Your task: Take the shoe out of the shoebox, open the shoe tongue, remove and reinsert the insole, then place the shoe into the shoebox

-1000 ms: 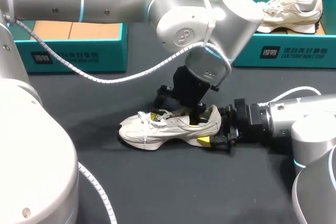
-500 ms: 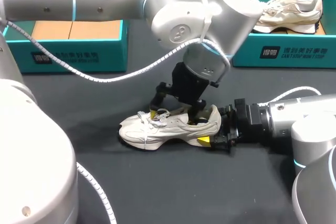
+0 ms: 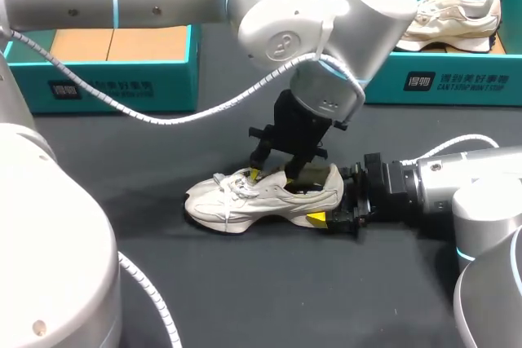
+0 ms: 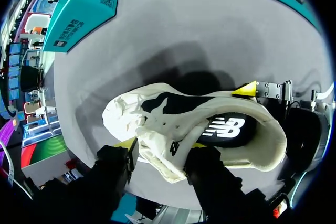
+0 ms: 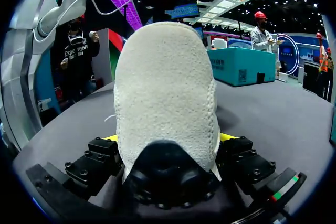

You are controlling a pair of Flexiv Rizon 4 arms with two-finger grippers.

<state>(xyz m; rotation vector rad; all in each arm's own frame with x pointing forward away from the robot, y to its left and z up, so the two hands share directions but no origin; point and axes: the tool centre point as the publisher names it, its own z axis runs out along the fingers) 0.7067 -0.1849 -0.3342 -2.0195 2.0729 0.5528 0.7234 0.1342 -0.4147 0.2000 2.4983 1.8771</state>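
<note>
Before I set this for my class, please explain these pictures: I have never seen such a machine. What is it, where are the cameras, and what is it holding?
It is a robot with two arms at a table. One camera looks down from above; one more sits on each wrist. A white shoe lies on the table. The right arm clamps its heel in its jaws; the left arm, above it, is closing its jaws around the tongue. Behind stand a left shoebox and a right shoebox, which holds a second shoe.
</note>
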